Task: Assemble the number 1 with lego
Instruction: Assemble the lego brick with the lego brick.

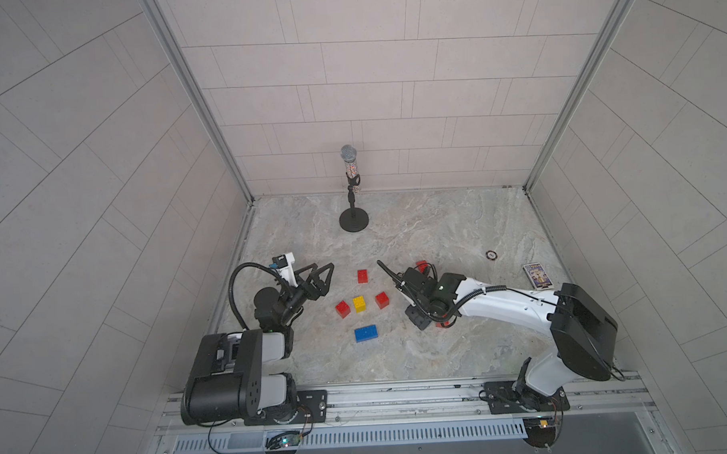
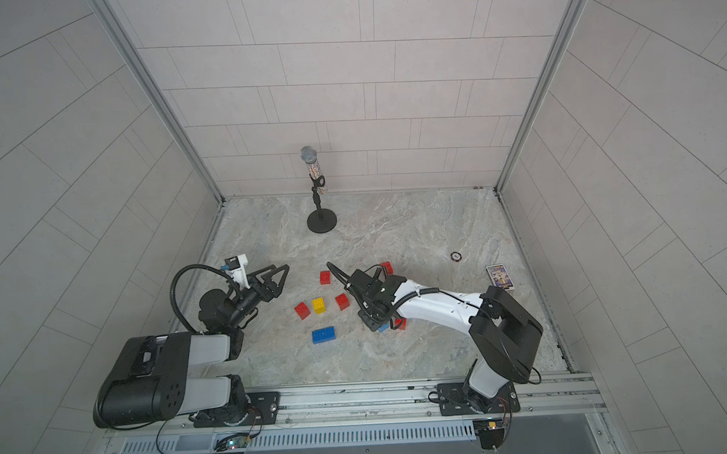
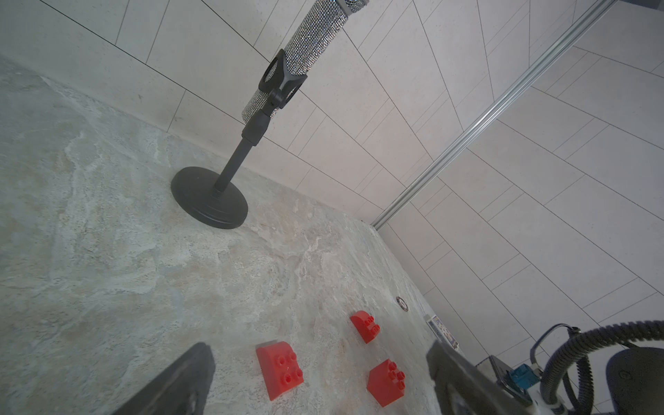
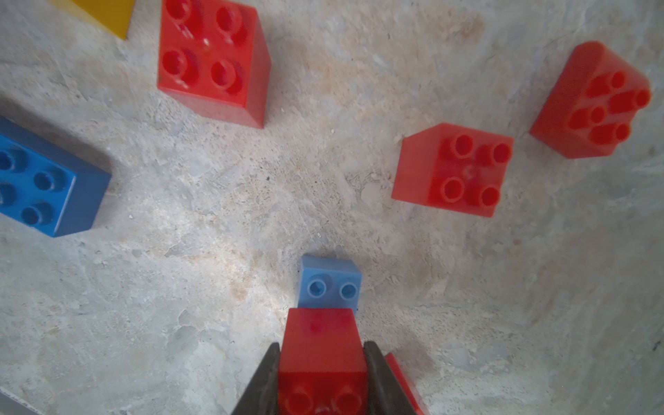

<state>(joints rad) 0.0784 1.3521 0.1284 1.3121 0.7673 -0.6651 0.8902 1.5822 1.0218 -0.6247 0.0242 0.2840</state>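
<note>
My right gripper (image 4: pixel 321 346) is shut on a small red lego brick (image 4: pixel 321 345) held low over the table. The two-stud end of a light blue brick (image 4: pixel 330 284) shows just beyond it. In both top views the arm hides these jaws, and only red (image 1: pixel 442 324) and blue edges (image 2: pixel 383 328) peek out. Loose on the table lie a dark blue brick (image 1: pixel 366 333), a yellow one (image 1: pixel 359 304) and red ones (image 1: pixel 343 309) (image 1: pixel 382 299) (image 1: pixel 362 276) (image 1: pixel 421 265). My left gripper (image 1: pixel 320 275) hangs open and empty, left of the bricks.
A glittery microphone on a black round-based stand (image 1: pixel 353 220) rises at the back middle. A small printed card box (image 1: pixel 538 276) and a small round disc (image 1: pixel 489 255) lie at the right. Tiled walls close in three sides, and a metal rail (image 1: pixel 401 395) runs along the front.
</note>
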